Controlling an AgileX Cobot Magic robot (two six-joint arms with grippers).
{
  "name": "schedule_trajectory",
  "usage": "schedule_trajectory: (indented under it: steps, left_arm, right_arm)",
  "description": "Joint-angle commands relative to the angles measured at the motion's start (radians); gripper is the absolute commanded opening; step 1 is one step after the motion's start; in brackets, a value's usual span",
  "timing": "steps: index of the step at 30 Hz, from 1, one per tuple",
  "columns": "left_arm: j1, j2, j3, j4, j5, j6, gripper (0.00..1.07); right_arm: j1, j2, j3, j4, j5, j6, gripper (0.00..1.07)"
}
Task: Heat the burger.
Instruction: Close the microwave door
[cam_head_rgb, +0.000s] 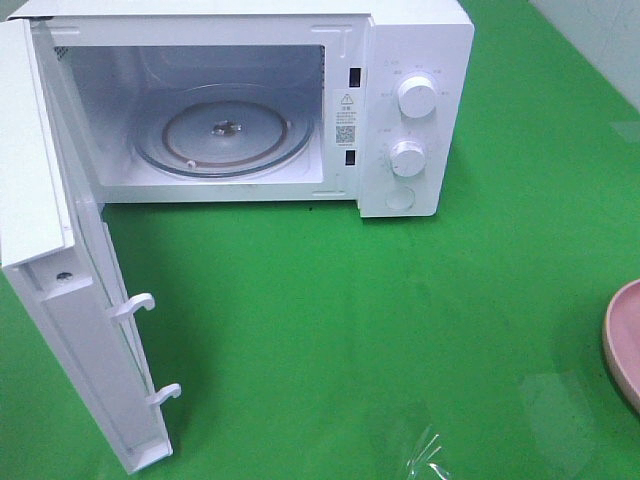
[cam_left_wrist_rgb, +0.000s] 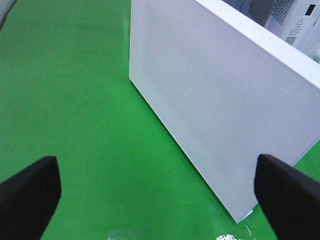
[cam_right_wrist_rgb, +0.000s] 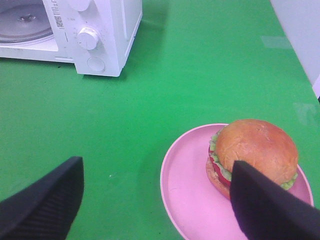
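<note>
**Open Microwave, Burger on Its Plate**

In the right wrist view, the right end effector (cam_right_wrist_rgb: 155, 200) stands wide apart and holds nothing, its dark fingers (cam_right_wrist_rgb: 42, 202) hovering over the green table (cam_right_wrist_rgb: 150, 95). Just under one finger sits the burger (cam_right_wrist_rgb: 252, 155), on the pink plate (cam_right_wrist_rgb: 187, 185), toward the plate's side away from the microwave. In the high view only the plate's rim (cam_head_rgb: 622, 340) shows at the right edge, well apart from the microwave (cam_head_rgb: 410, 40).

The left end effector (cam_left_wrist_rgb: 157, 192) is likewise spread wide and empty, above bare table beside the outer face of the microwave door (cam_left_wrist_rgb: 210, 100).

Farther back, the door (cam_head_rgb: 85, 340) is swung fully open to the left, two white latch hooks (cam_head_rgb: 133, 305) projecting from its edge. Inside the cavity lies the glass turntable (cam_head_rgb: 225, 135), with nothing on it. Two round knobs (cam_head_rgb: 416, 96) sit on the white control panel at right.
</note>
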Motion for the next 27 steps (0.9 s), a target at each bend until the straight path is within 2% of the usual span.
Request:
schedule_trajectory:
  steps: [1, 14, 17, 18, 24, 25, 26, 27]
  left_arm:
    - [-0.005, -0.016, 0.002, -0.008, -0.006, -0.011, 0.98]
    - [-0.005, -0.016, -0.005, -0.009, -0.016, -0.014, 0.98]
    - [-0.005, -0.014, -0.024, 0.007, -0.044, -0.033, 0.96]
    - [-0.005, -0.003, -0.035, 0.024, -0.064, -0.053, 0.94]
    - [-0.005, 0.064, -0.039, 0.044, -0.081, -0.057, 0.82]
    - [-0.005, 0.098, -0.039, 0.044, -0.097, -0.057, 0.75]
    - [-0.005, 0.098, -0.039, 0.044, -0.097, -0.057, 0.75]
    - [-0.005, 0.127, -0.039, 0.046, -0.117, -0.057, 0.66]
  right_arm:
    - [-0.004, -0.027, 0.002, -0.006, -0.007, 0.001, 0.76]
    - [-0.004, -0.027, 0.002, -0.006, -0.007, 0.001, 0.76]
    - [-0.004, -0.027, 0.002, -0.006, -0.007, 0.001, 0.76]
    - [-0.004, -0.027, 0.002, -0.006, -0.007, 0.001, 0.76]
    - [-0.004, -0.027, 0.002, -0.006, -0.007, 0.001, 0.75]
    - [-0.004, -0.027, 0.002, -0.006, -0.007, 0.001, 0.75]
    - [-0.004, -0.027, 0.002, -0.006, -0.007, 0.001, 0.75]
    - [-0.004, -0.027, 0.002, -0.006, -0.007, 0.001, 0.75]
